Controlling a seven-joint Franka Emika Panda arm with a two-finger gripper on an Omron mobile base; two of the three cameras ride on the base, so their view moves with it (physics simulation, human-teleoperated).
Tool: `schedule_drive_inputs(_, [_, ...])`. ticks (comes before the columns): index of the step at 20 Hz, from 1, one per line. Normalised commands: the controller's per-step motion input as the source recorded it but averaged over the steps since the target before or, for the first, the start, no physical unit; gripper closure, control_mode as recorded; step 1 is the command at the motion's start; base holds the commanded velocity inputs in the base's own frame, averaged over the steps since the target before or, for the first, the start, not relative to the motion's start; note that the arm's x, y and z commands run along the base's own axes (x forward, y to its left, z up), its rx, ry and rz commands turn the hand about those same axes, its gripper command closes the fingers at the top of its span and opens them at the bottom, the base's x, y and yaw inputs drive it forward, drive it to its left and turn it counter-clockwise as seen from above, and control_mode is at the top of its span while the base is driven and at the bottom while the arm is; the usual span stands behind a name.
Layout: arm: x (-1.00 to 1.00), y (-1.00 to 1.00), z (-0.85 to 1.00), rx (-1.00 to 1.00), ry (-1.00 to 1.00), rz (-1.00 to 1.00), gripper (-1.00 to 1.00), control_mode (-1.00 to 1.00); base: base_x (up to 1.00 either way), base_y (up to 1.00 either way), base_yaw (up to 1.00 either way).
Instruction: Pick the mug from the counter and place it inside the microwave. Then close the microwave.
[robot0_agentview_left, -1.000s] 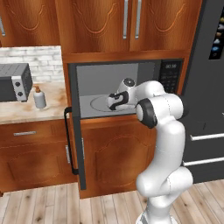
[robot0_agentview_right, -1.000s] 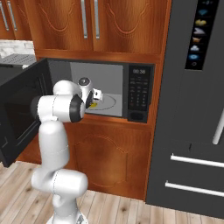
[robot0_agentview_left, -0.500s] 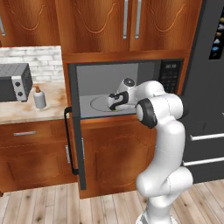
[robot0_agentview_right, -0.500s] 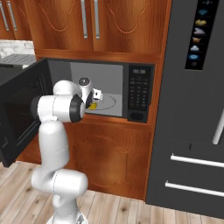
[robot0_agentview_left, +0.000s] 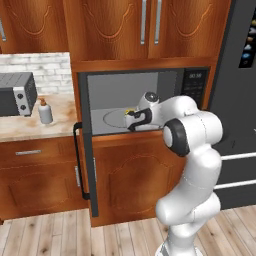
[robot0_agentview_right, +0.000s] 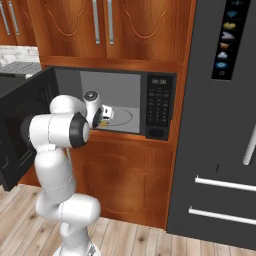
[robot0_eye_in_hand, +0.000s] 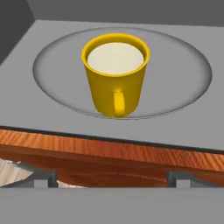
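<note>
A yellow mug (robot0_eye_in_hand: 116, 78) stands upright on the round glass turntable (robot0_eye_in_hand: 183, 70) inside the open black microwave (robot0_agentview_left: 195, 82), its handle turned toward the hand camera and its pale inside showing at the rim. The Franka arm's gripper (robot0_eye_in_hand: 111, 179) hangs at the oven mouth, over the reddish wood edge below the cavity; its two dark fingertips (robot0_eye_in_hand: 39, 177) sit wide apart and grip nothing, the mug well clear of them. From the base cameras the hand (robot0_agentview_left: 137, 117) appears at the front of the cavity, with the dark window door (robot0_agentview_left: 86, 150) swung out to the left. On the beige marbled counter (robot0_agentview_left: 30, 125) a white bottle with a brown cap (robot0_agentview_left: 45, 111) stands near a grey toaster oven (robot0_agentview_left: 17, 94).

The mug looks rigid and light, a smooth glazed cylinder likely to slip under a weak pinch; its walls or its rim beside the handle would be the natural hold. With the placing apparently done, the door's black bar handle (robot0_agentview_left: 77, 160) or outer face is what wants pushing next, and the arm must clear the opening first
</note>
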Motion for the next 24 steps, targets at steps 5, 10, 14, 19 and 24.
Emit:
schedule_drive_inputs(5, [-0.63, -0.04, 0.39, 0.0, 0.0, 0.0, -1.0, -1.0, 0.0, 0.0, 0.0])
schedule_drive_inputs(10, [-0.72, -0.13, 0.65, 0.0, 0.0, 0.01, -1.0, -1.0, 0.0, 0.0, 0.0])
schedule_drive_inputs(14, [-0.92, -0.15, 0.59, 0.0, 0.0, 0.0, -1.0, -1.0, 0.0, 0.0, 0.0])
schedule_drive_inputs(19, [-0.83, -0.01, 0.58, 0.0, 0.0, 0.0, -1.0, -1.0, 0.0, 0.0, 0.0])
schedule_drive_inputs(24, [-0.84, -0.01, 0.27, 0.0, -0.1, 0.0, -1.0, -1.0, 0.0, 0.0, 0.0])
